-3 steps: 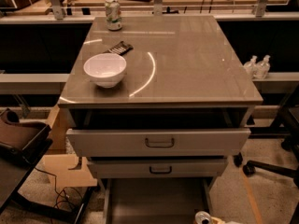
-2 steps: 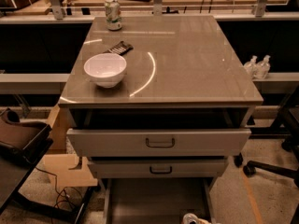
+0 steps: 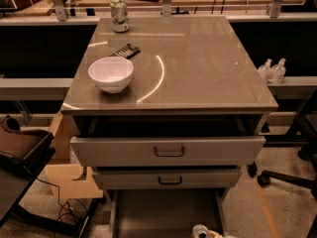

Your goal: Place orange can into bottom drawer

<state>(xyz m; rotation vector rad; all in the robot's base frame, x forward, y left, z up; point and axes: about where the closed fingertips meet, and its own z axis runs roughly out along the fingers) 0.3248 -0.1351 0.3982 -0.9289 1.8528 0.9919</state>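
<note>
The bottom drawer (image 3: 163,213) of the grey cabinet is pulled open and shows its plain grey floor. At the very bottom edge of the camera view, over the drawer's front right part, the silver top of a can (image 3: 200,230) shows; its body is cut off by the frame edge, so its orange side is out of view. Pale parts of my gripper (image 3: 216,234) show right beside the can top, also cut off by the frame edge.
The two upper drawers (image 3: 168,151) with dark handles stand slightly open. On the cabinet top are a white bowl (image 3: 111,74), a dark flat packet (image 3: 125,50) and a green-and-white can (image 3: 118,15). A chair (image 3: 20,152) stands at the left and chair legs (image 3: 282,175) at the right.
The can top and the pale gripper parts at the bottom edge have moved a little to the left over the open bottom drawer. Everything else is unchanged.
</note>
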